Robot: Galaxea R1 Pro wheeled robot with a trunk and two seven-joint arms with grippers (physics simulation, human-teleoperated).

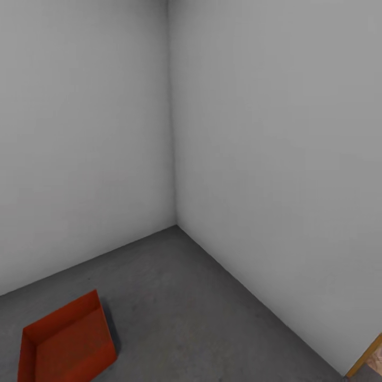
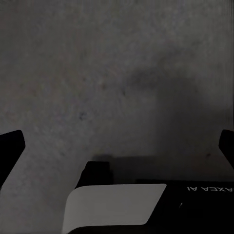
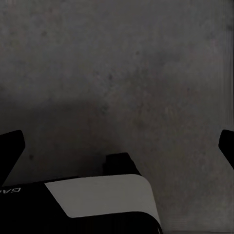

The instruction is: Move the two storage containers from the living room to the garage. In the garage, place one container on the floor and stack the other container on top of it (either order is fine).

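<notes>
Orange-red storage container sits on the grey concrete floor near the white corner; both the left gripper and the right gripper are spread wide, holding nothing.

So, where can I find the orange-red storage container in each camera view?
Head view: storage container at lower left, resting on the floor.
Left wrist view: grey floor beneath the open left gripper.
Right wrist view: grey floor beneath the open right gripper.
Shared landmark: the mottled concrete floor.
</notes>
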